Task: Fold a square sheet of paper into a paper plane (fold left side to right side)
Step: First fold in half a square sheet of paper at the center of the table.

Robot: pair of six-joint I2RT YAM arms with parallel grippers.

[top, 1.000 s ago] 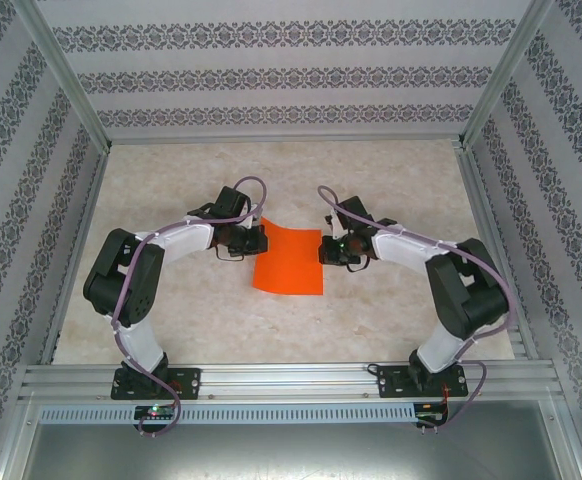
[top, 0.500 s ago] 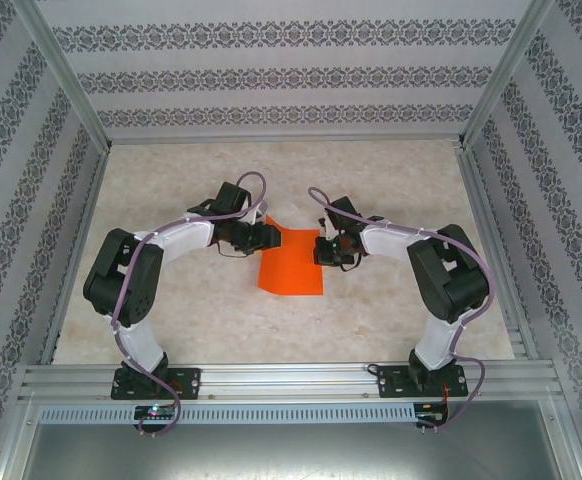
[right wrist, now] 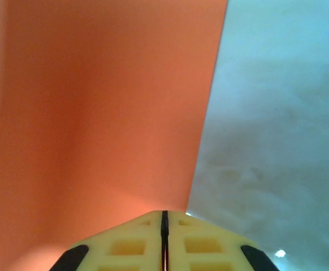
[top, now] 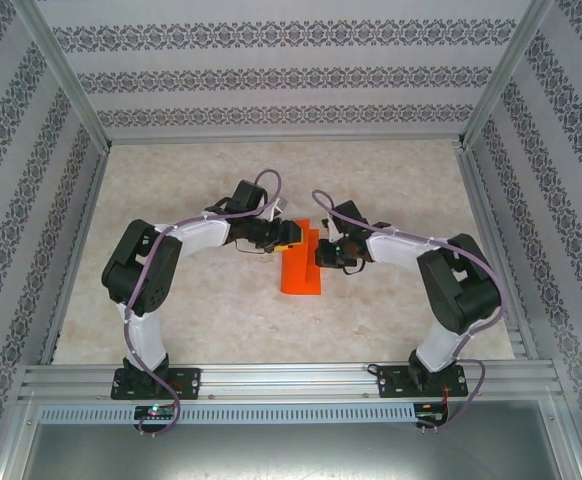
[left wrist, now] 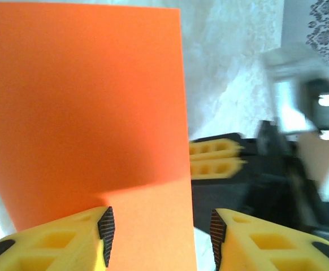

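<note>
Lying on the table (top: 401,190) between the two wrists, the square sheet of paper (top: 302,274) is showing a lifted left part from above. The left wrist camera is showing the left gripper (left wrist: 161,230) standing apart, orange sheet between its fingers (left wrist: 68,243). The right wrist camera is showing the right gripper (right wrist: 164,219) pressed together at the sheet's edge.

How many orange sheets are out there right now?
1. The sheet lies between the left gripper and the right gripper, partly folded over toward the right. A second sheet directly underneath could be hidden.
</note>
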